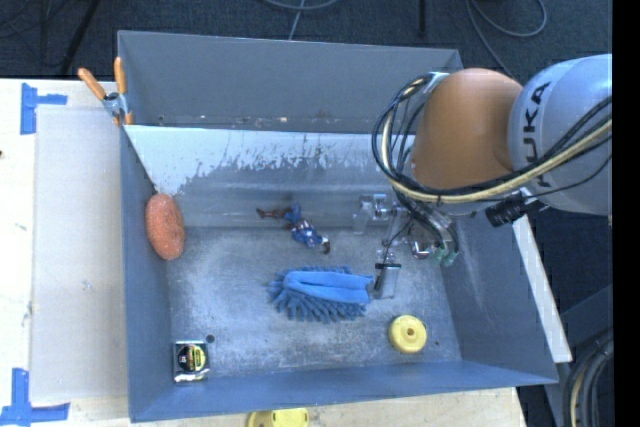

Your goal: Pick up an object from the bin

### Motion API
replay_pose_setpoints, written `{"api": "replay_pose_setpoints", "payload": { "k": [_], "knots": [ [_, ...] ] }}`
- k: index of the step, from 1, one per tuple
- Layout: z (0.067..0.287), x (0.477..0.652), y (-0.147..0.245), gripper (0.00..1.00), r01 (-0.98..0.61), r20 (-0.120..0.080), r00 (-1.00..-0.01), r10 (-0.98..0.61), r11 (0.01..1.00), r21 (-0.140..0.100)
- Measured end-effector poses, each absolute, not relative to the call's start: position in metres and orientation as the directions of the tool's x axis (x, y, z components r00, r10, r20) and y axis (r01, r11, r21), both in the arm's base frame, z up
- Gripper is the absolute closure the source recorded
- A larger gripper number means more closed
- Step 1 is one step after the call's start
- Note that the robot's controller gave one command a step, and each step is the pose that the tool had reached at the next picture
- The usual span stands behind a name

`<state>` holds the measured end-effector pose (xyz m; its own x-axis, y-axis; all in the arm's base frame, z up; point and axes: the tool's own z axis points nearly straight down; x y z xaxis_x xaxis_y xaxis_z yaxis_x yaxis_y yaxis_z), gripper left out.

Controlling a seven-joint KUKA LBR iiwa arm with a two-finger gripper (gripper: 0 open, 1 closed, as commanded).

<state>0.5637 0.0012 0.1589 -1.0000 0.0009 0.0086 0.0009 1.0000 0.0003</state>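
Grey metal bin. Orange wrist cover hides upper part of gripper. Gripper low at right end of blue fringed brush, mid-floor; contact unclear, open or clenched: can't tell. Orange oval lump against left wall. Yellow disc near gripper, front right. Tape measure front left. Small blue-brown bit behind brush, kind unclear.

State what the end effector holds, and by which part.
Cannot be told: the end effector is at the right end of the blue bristled plastic brush, but whether it grips it is unclear.
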Motion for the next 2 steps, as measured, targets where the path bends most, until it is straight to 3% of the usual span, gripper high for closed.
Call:
{"api": "replay_pose_setpoints", "payload": {
  "k": [1, 2],
  "knots": [
    [0.163, 0.565, 0.001, 0.00, 0.001, 0.001, -1.000, 0.001, 1.000, 0.000],
    [0.120, 0.550, 0.011, 0.00, -0.009, -0.007, -1.000, -0.009, 1.000, 0.000]
  ]
}}
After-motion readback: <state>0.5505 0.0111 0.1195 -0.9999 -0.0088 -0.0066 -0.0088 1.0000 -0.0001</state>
